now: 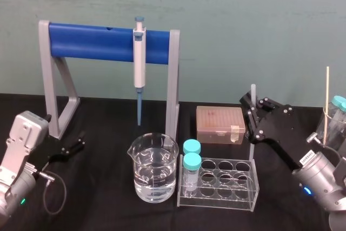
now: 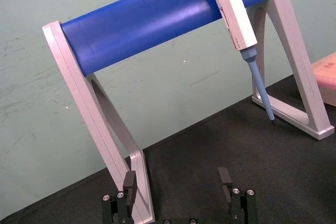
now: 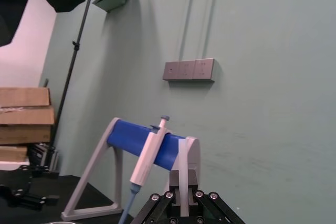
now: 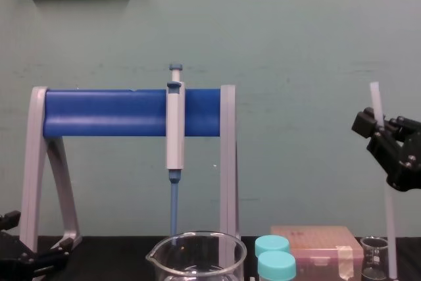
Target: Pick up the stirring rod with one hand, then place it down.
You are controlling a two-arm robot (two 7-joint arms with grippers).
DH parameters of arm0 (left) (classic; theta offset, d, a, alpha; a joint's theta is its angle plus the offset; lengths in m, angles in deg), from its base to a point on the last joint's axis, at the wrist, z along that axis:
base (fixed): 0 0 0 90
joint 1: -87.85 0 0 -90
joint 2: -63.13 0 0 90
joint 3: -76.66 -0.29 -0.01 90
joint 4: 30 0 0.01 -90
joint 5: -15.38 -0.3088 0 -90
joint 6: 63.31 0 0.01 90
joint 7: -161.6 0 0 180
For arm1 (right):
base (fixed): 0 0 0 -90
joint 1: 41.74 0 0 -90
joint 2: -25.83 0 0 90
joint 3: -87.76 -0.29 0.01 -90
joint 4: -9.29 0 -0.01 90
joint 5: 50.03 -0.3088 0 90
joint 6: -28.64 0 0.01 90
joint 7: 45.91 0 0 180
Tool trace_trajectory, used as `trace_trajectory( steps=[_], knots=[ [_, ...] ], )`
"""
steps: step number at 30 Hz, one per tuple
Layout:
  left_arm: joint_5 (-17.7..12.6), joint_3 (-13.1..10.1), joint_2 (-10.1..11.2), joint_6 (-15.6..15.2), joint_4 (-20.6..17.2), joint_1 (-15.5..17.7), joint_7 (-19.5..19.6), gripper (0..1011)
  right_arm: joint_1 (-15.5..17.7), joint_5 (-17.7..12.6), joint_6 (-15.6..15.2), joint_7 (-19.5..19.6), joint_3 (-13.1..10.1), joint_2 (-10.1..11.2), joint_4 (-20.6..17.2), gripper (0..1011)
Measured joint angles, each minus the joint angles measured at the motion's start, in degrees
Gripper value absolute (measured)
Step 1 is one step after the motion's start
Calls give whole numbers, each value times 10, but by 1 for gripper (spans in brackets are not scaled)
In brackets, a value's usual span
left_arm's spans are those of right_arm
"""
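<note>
The right gripper (image 1: 252, 113) is clamping the thin, translucent white stirring rod (image 1: 252, 91) upright beside the clear plastic tube rack (image 1: 216, 201) (left gripper (image 1: 80, 142) is sitting low over the black counter (image 1: 102, 123), angular fingers spread wide).

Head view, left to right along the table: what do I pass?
Open black left gripper → clear glass beaker holding water → two teal-capped vials → translucent white stirring rod, gripped upright by the black right gripper.

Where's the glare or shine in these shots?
Head view: glints on the beaker rim; the parked left gripper merges with the black table. Left wrist view: sheen along the blue bar. Chest view: the stirring rod, held by the right gripper, stands pale against the wall.
</note>
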Motion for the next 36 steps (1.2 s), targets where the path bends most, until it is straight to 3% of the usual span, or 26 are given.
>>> trace_trajectory(
  steps=[13,36],
  knots=[
    [0,0,0,0,0,0,0,1000,-13,-33,-9,-35,19,3,25,72],
    [0,0,0,0,0,0,0,1000,-36,-43,-22,-48,31,4,75,72]
  ],
)
